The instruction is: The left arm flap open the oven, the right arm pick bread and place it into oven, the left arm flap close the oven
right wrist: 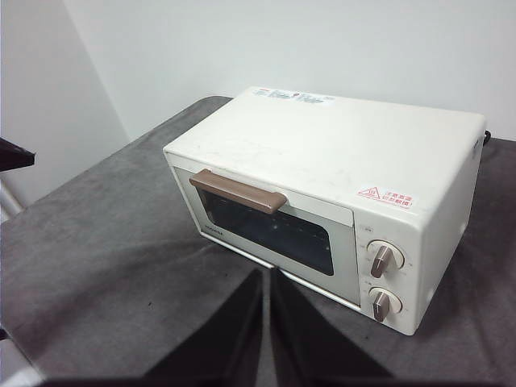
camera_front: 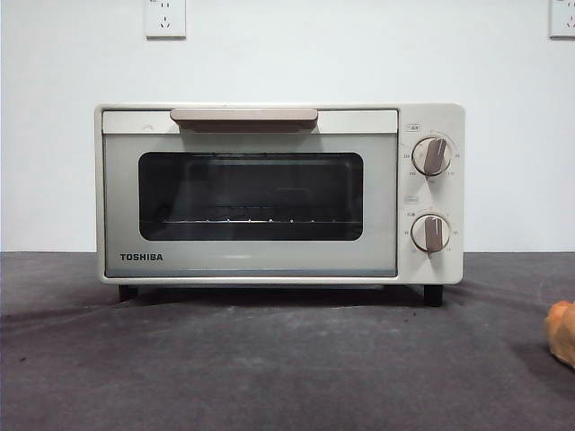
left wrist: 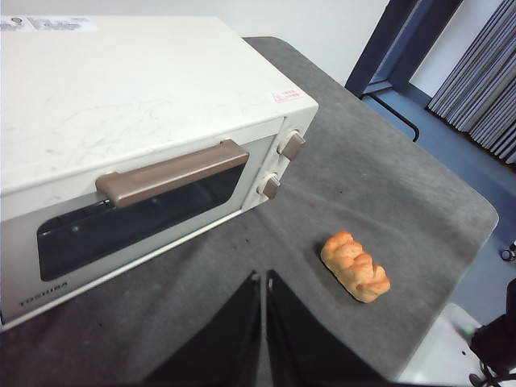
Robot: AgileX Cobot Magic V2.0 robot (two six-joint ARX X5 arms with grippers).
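Note:
The cream-white TOSHIBA oven [camera_front: 252, 193] stands on the dark grey table with its door shut; its beige handle [camera_front: 243, 117] is at the top of the door and a wire rack shows behind the glass. It also shows in the left wrist view [left wrist: 121, 105] and the right wrist view [right wrist: 339, 177]. The golden-orange bread [left wrist: 355, 266] lies on the table to the right of the oven's knob side; in the front view only its edge [camera_front: 561, 330] shows at the right border. My left gripper [left wrist: 264, 282] is shut and empty, held above the table in front of the oven. My right gripper [right wrist: 266, 278] is shut and empty, high and back from the oven.
Two round knobs [camera_front: 432, 156] sit on the oven's right panel. A white wall with sockets [camera_front: 165, 18] stands behind. The table's rounded edge [left wrist: 476, 210] is near the bread, with floor and a dark door frame beyond.

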